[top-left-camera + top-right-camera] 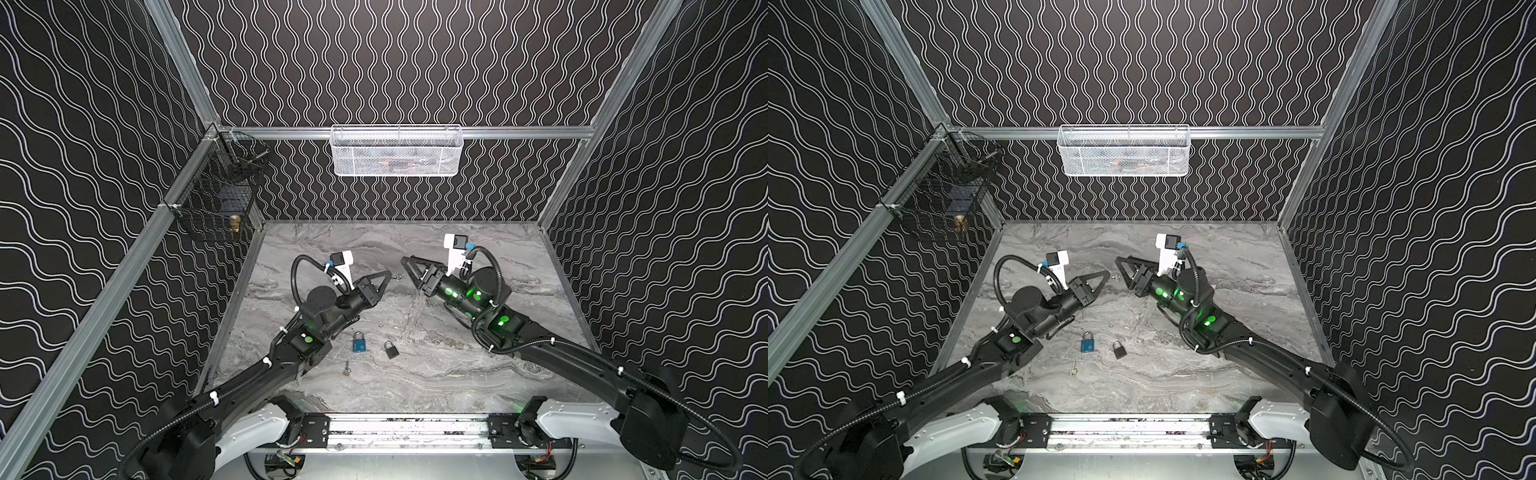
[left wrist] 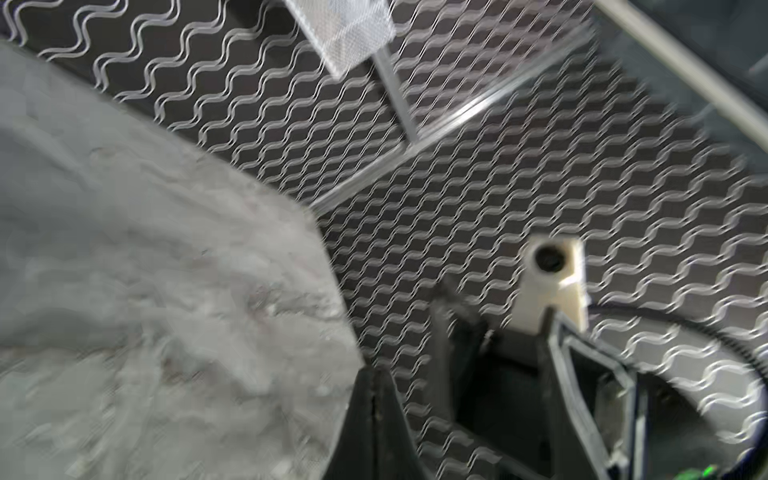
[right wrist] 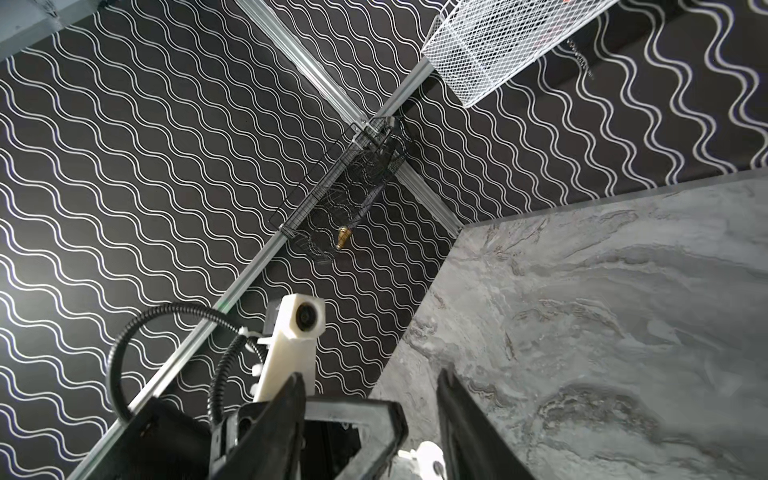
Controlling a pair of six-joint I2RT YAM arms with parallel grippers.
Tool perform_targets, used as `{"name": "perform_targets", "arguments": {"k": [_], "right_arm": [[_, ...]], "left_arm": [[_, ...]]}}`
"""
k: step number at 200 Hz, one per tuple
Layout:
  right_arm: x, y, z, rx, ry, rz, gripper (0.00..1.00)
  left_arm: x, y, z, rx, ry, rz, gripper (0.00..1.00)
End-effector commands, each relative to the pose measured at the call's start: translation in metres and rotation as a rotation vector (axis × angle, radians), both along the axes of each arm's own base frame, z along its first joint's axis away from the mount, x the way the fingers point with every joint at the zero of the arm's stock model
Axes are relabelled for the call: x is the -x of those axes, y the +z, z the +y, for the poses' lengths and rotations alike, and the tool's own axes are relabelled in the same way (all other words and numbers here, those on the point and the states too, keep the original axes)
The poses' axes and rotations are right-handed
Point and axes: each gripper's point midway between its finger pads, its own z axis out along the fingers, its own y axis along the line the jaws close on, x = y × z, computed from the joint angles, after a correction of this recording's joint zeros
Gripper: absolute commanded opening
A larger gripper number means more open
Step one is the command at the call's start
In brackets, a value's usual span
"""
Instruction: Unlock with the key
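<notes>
– Key whereabouts?
– Lower centre of both top views, flat on the marble table, just below and left of the blue padlock. The black padlock lies near, right of the blue one.
– And against the jaws?
– Well apart from both pairs. The left gripper and right gripper face each other almost tip to tip at mid-frame, above the locks in the picture.
– Jaw states?
– Left ones pressed together into a single point. A tiny shiny speck sits right at that point, between the two grippers; too small to tell what it is or whether it is pinched. On the right, the fingers stand clearly apart in the right wrist view. The left wrist view is too blurred to add anything
</notes>
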Motion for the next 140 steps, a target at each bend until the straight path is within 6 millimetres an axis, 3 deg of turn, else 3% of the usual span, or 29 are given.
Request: {"name": "perform_targets", "arguments": {"k": [1, 35, 61, 112, 140], "right_arm": [[0.014, -0.022, -0.005, 0.136, 0.082, 0.015, 0.57], [0.030, -0.043, -0.018, 0.238, 0.204, 0.015, 0.60], [0.051, -0.053, -0.010, 0.282, 0.353, -0.015, 0.61], [0.055, -0.077, -0.001, 0.304, 0.468, 0.008, 0.58], [0.063, -0.078, 0.000, 0.283, 0.523, -0.016, 0.53]], "left_arm": [[0.019, -0.035, -0.008, -0.256, -0.136, 0.030, 0.00], [0.029, -0.046, -0.006, -0.455, -0.218, 0.025, 0.00], [0.037, -0.043, -0.013, -0.493, -0.299, -0.007, 0.00], [0.039, -0.029, -0.017, -0.519, -0.344, -0.074, 0.00], [0.042, -0.028, -0.018, -0.531, -0.362, -0.096, 0.00]]}}
